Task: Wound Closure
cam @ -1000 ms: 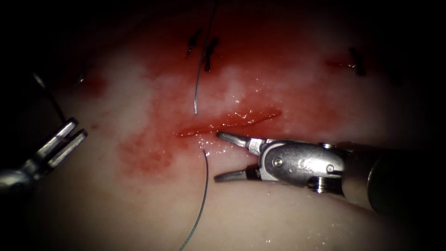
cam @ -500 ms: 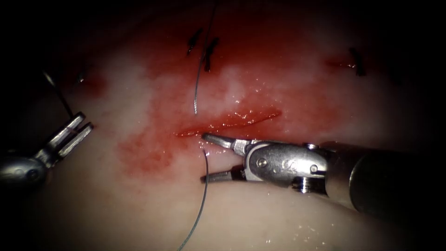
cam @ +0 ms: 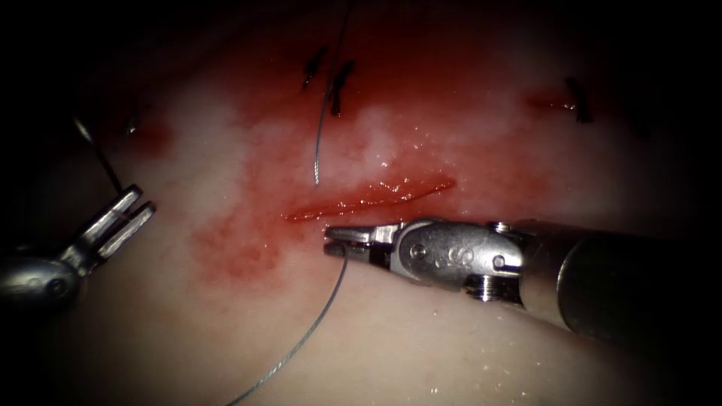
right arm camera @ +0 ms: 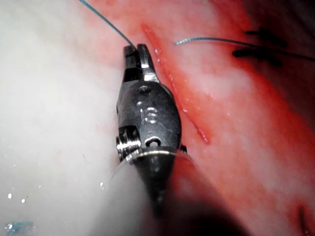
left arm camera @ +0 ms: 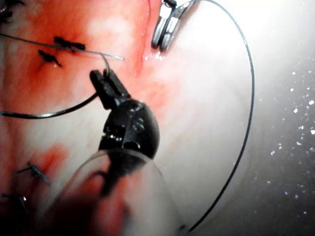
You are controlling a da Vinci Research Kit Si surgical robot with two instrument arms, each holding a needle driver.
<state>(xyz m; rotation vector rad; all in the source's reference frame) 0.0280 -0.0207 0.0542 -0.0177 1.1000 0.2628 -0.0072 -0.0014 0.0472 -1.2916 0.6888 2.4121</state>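
Endoscope view: soft, wet tissue (cam: 451, 353) carries the cut (cam: 368, 199), by whose left end the right claw (cam: 329, 242) pinches thin, limp, probably slippery thread (cam: 301, 342), best gripped squarely; the left claw (cam: 143, 201) pinches the curved needle.

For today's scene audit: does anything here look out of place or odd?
Nothing odd: the thread enters the tissue above the cut. The right tool grips the thread below it; the left tool holds the needle.

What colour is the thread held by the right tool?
Blue-teal; the thread shows it best in the right wrist view, running from the right tool.
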